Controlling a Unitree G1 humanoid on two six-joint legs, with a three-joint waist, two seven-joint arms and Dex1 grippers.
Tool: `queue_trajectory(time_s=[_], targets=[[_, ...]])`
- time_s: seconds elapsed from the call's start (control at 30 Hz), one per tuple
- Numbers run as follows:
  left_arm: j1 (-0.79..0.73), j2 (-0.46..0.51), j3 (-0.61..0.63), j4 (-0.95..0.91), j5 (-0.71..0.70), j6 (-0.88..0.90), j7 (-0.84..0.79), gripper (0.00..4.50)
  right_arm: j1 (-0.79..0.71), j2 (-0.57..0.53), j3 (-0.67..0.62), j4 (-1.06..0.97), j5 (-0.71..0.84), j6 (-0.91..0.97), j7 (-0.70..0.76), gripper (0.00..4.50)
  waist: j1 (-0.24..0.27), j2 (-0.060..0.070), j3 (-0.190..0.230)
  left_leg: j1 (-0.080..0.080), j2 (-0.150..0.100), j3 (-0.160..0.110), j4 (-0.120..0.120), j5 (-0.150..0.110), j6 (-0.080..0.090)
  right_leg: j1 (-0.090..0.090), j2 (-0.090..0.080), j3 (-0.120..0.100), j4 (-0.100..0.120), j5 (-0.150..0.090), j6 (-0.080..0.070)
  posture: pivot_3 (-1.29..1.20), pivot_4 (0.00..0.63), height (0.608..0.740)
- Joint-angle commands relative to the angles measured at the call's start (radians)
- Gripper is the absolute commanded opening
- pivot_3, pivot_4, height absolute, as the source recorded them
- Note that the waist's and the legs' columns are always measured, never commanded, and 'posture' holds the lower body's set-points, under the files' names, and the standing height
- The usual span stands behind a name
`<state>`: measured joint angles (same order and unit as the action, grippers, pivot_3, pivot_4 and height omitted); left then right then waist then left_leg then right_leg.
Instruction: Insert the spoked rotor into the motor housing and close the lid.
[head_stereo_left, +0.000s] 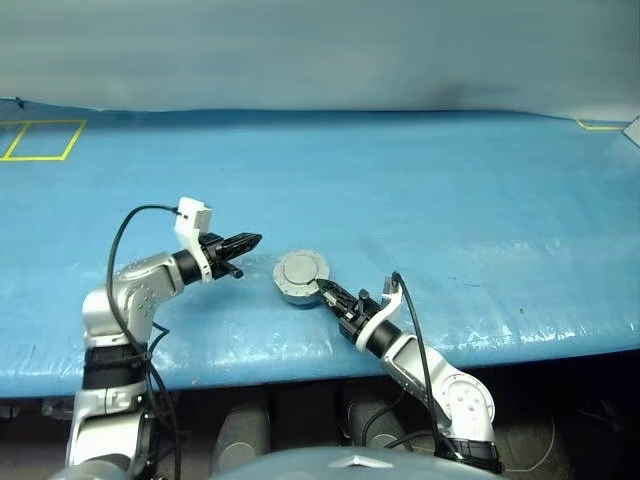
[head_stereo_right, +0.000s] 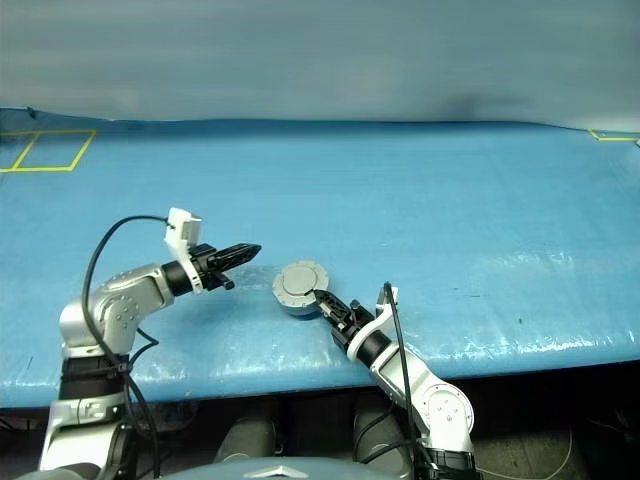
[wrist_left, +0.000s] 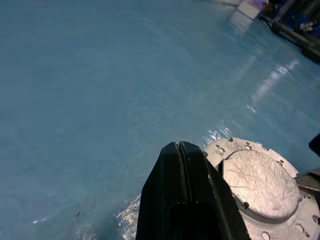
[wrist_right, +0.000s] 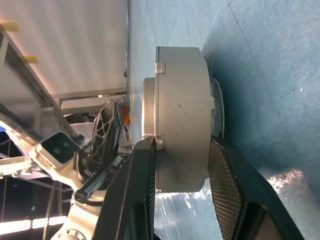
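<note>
The motor housing (head_stereo_left: 297, 291), a round grey metal cup, sits on the blue table near its front edge. The lid (head_stereo_left: 300, 270) lies flat and closed on top of it, its plain grey outside and raised boss (wrist_left: 260, 182) facing up. The spoked rotor is hidden. My right gripper (head_stereo_left: 323, 289) reaches in from the front right and is shut on the housing's rim, one finger (wrist_right: 142, 190) over the lid's edge and one under the housing. My left gripper (head_stereo_left: 254, 240) hovers just left of the housing, shut and empty, its tips (wrist_left: 179, 146) pointing toward the lid without touching it.
A wrinkled blue sheet (head_stereo_left: 420, 200) covers the whole table. A yellow tape square (head_stereo_left: 45, 140) marks the far left corner and a yellow line (head_stereo_left: 600, 125) the far right. The table's front edge (head_stereo_left: 300, 365) runs just in front of the housing.
</note>
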<state>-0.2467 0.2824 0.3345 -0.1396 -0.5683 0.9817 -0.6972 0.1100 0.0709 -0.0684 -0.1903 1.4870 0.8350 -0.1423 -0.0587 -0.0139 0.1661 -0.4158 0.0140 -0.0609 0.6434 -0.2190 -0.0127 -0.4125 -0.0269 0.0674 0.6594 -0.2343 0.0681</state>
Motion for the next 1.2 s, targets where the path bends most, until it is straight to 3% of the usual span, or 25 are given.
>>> queue_trajectory(time_s=[0.03,0.27,0.47,0.63,0.77,1.2], targets=[[0.097,-0.126,0.150,-0.105,-0.215,0.123,0.126,0.37,-0.049,0.028,-0.004,-0.080,0.078,-0.021,0.031,1.15,-0.002,0.000,0.001,0.000,0.000,0.000,0.001,0.000,0.000,0.000,0.000,0.000,0.000,-0.001,-0.001,0.00,0.150,0.740],[0.256,-0.424,0.299,-0.165,-0.605,0.160,0.430,2.61,-0.170,0.021,-0.021,-0.055,0.087,-0.045,0.026,1.15,0.001,-0.005,0.003,0.000,-0.001,0.001,0.005,0.000,0.000,0.002,0.001,0.000,0.001,-0.001,-0.002,0.00,0.150,0.740],[0.327,-0.493,0.232,-0.147,-0.886,0.059,0.602,4.44,-0.233,0.011,-0.010,-0.023,0.069,-0.037,0.022,1.15,0.006,-0.005,0.004,-0.001,-0.005,0.000,0.005,0.000,0.000,0.001,0.002,0.000,-0.001,-0.001,-0.003,0.00,0.150,0.740],[0.369,-0.469,0.136,-0.119,-1.059,-0.010,0.682,4.44,-0.251,0.008,-0.001,-0.018,0.065,-0.026,0.020,1.15,0.006,-0.005,0.004,-0.002,-0.005,0.001,0.004,-0.001,0.001,0.000,0.001,0.001,-0.001,-0.001,-0.003,0.00,0.150,0.740],[0.395,-0.429,0.071,-0.086,-1.116,-0.045,0.687,4.44,-0.252,0.011,0.005,-0.025,0.071,-0.017,0.014,1.15,0.010,-0.005,0.004,-0.002,-0.005,0.001,0.004,-0.001,0.001,0.000,0.002,0.000,-0.001,-0.001,-0.004,0.00,0.150,0.740],[0.383,-0.369,-0.029,0.008,-1.113,-0.132,0.555,4.44,-0.192,0.016,0.106,-0.070,0.109,0.066,-0.040,1.15,0.008,-0.005,0.004,-0.002,-0.005,0.001,0.003,-0.001,0.001,0.000,0.002,0.001,-0.002,-0.002,-0.005,0.00,0.150,0.740]])
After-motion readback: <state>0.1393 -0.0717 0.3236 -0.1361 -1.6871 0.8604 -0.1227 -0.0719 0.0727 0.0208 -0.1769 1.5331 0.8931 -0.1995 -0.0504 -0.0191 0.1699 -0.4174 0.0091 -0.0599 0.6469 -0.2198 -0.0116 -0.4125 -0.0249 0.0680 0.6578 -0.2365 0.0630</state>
